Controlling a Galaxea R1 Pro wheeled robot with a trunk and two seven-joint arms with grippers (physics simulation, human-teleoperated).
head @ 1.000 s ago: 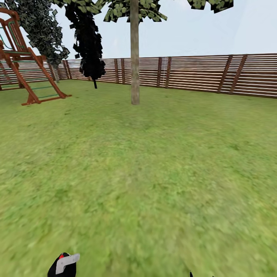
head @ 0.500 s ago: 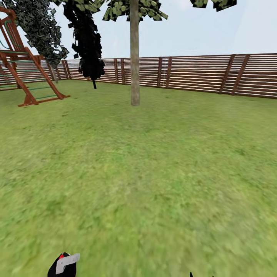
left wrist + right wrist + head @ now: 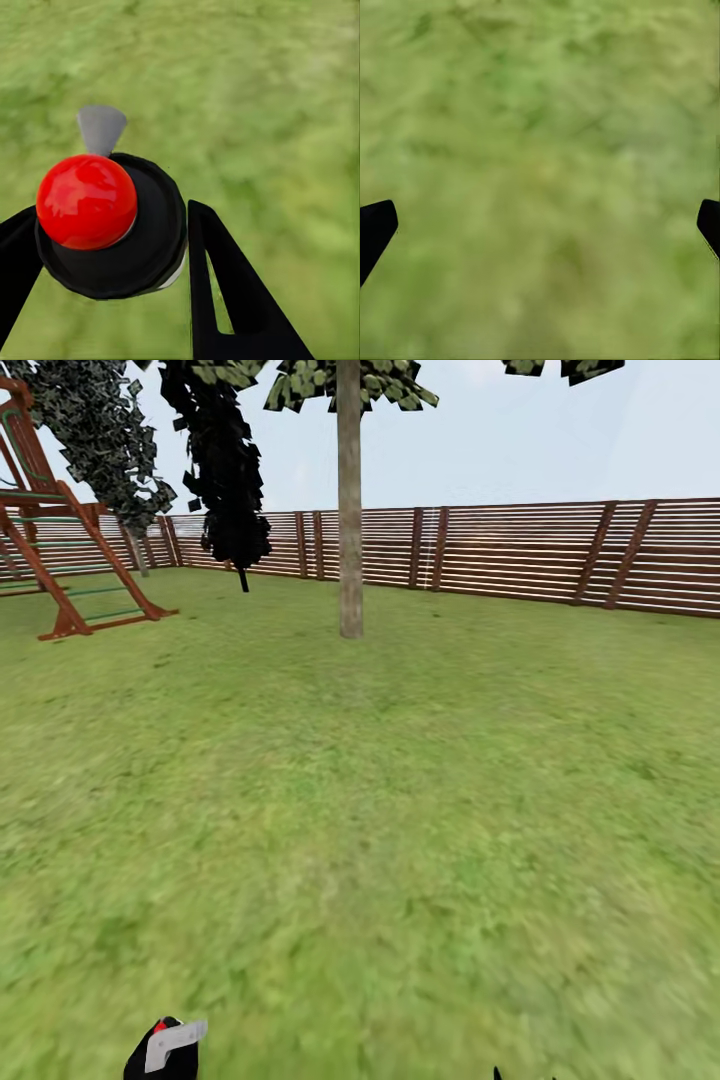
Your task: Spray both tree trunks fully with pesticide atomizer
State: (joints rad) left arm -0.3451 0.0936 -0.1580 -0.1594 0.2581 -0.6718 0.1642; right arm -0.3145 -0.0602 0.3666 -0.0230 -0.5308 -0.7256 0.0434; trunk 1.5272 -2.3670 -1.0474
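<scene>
green grass lawn fills the garden, ringed at the back by a brown slatted wooden fence. one thick, pale grey-brown tree trunk stands upright in the grass ahead, well apart from the robot, its leafy crown cut off at the top of the head view. two dark, thin-stemmed trees stand to its left near the fence. one red-brown wooden play frame sits at the far left.

at the bottom edge of the head view, the pesticide atomizer shows as a black body with a red cap and a grey nozzle. in the left wrist view, the left gripper has its two black fingers clamped on the atomizer's black body, one at each side, above the grass.

in the right wrist view, the right gripper has its two black fingers spread wide apart over the grass, holding nothing.
</scene>
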